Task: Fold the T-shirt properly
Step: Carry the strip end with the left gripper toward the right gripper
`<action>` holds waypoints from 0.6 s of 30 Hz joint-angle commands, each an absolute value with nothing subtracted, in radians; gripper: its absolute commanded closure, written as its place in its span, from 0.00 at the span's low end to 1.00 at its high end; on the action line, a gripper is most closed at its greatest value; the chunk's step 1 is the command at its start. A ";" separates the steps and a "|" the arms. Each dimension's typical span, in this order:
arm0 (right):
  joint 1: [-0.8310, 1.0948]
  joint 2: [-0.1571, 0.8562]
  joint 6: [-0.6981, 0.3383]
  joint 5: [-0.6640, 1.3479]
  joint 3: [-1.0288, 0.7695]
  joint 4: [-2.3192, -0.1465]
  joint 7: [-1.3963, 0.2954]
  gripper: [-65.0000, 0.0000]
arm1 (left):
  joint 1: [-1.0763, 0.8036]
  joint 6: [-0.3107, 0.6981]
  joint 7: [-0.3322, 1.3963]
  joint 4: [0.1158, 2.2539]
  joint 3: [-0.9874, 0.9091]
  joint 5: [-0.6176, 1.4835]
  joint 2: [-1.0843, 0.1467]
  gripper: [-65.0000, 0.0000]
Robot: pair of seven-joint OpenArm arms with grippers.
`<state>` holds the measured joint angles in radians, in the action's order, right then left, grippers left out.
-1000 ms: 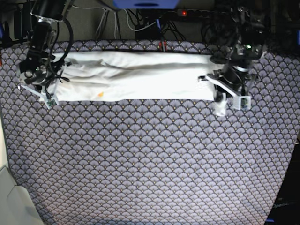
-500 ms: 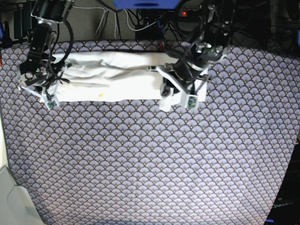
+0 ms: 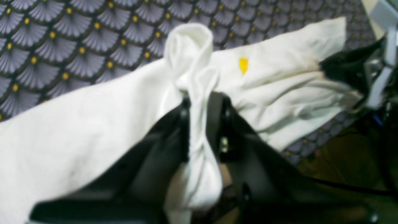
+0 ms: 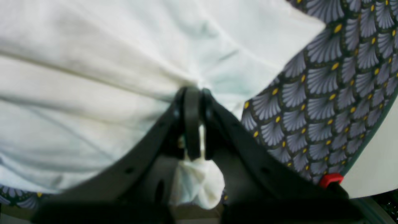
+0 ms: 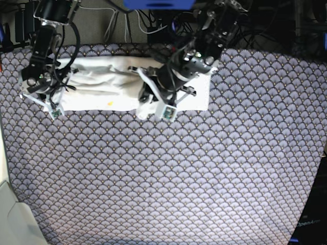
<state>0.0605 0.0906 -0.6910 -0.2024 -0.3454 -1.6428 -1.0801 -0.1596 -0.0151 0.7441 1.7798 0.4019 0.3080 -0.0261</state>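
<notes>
Where the patterned table cover point(image 5: 153, 178) meets its far-left edge, the right gripper point(image 4: 192, 93) is clamped on an end of the T-shirt point(image 5: 107, 87), a long white band along the far edge. Toward mid-table, the left gripper point(image 3: 200, 99) pinches a bunched fold, raised over the band; a yellow mark point(image 3: 243, 65) shows nearby.

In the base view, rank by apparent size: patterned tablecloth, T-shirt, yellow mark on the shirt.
1. Patterned tablecloth, filling most of the view.
2. T-shirt, a long white band near the far edge, partly hidden by an arm.
3. Yellow mark, a tiny speck.
</notes>
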 commanded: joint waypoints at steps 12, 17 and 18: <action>0.054 0.090 -0.698 -0.174 -0.341 -1.650 -1.069 0.99 | -0.139 -0.007 0.722 1.732 0.404 0.321 -0.021 0.87; 0.056 0.090 -0.698 -0.176 -0.349 -1.650 -1.069 0.78 | -0.145 0.001 0.720 1.765 0.406 0.329 -0.019 0.39; 0.056 0.090 -0.698 -0.176 -0.349 -1.650 -1.069 0.73 | -0.147 0.002 0.720 1.782 0.406 0.331 -0.019 0.31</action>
